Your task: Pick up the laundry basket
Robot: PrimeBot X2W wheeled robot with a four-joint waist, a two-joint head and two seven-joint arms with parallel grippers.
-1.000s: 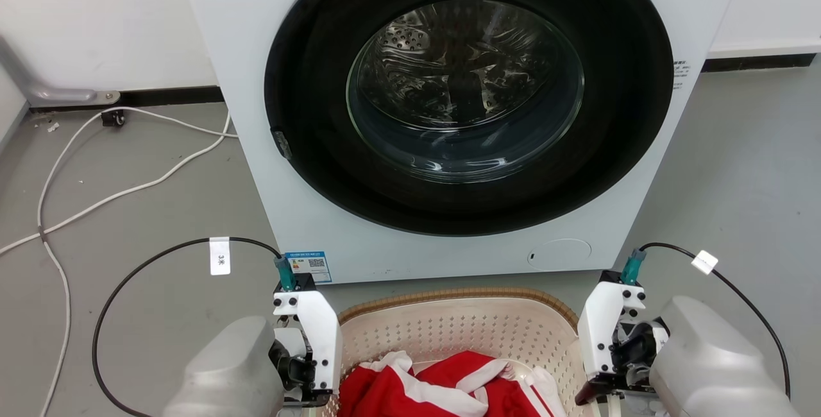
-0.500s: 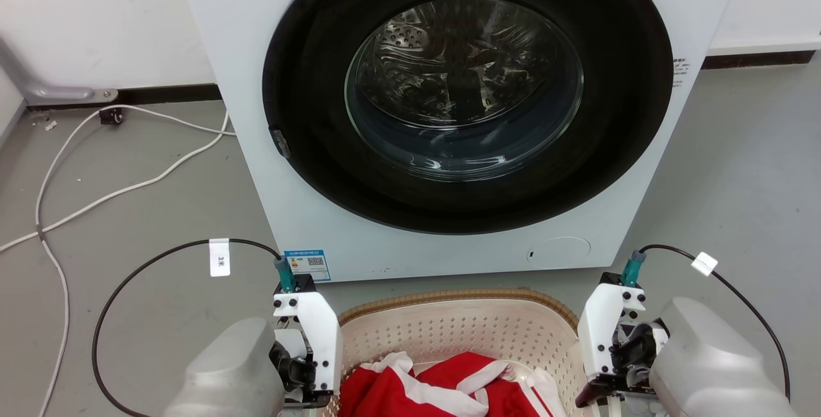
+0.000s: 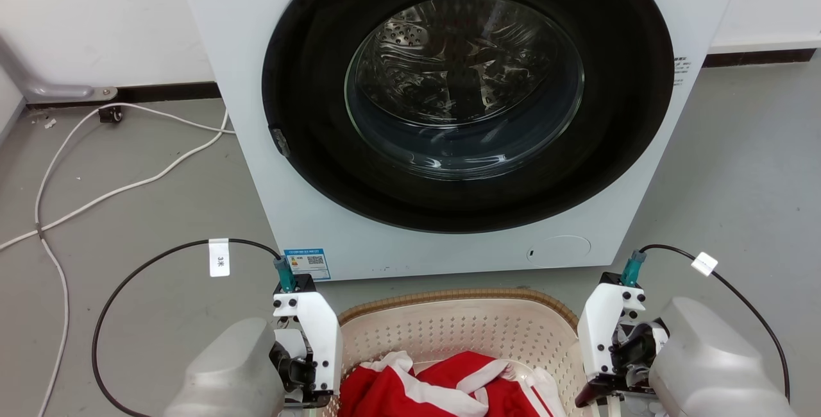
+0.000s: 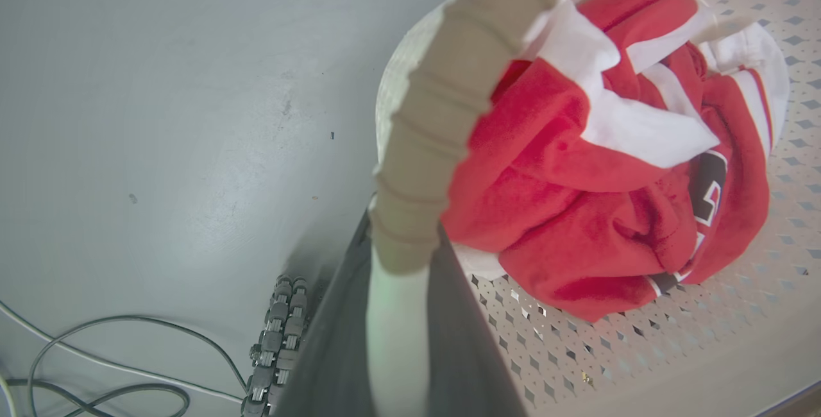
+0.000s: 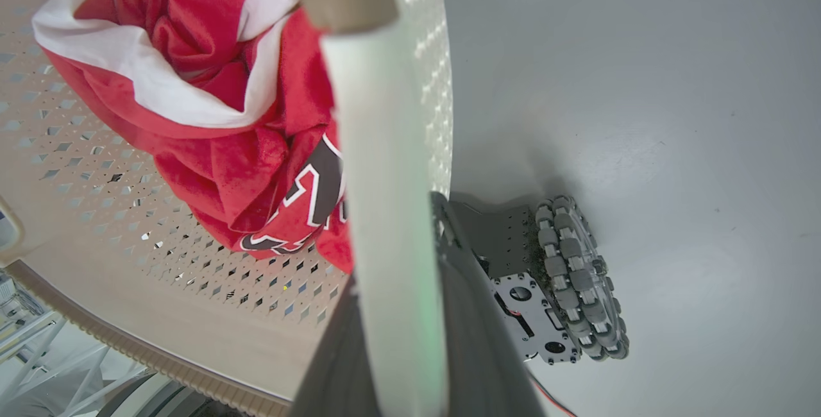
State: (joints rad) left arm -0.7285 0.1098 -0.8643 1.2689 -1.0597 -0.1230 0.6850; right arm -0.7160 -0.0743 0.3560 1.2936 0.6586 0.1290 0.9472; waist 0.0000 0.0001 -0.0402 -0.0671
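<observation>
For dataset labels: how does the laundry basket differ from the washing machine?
The laundry basket is cream, perforated, brown-rimmed; the washing machine is white and smooth-fronted. The basket is narrower than the machine. The basket is open-topped, holding a red-and-white garment; the machine's round black door looks shut. Both are pale-bodied.

the left forearm (image 3: 224, 372) and right forearm (image 3: 712, 359) reach in from the near edge, white wrists raised. the left end effector (image 4: 403, 256) and right end effector (image 5: 391, 231) point down. each has its dark fingers closed on one side rim of the laundry basket (image 3: 449, 333).
</observation>
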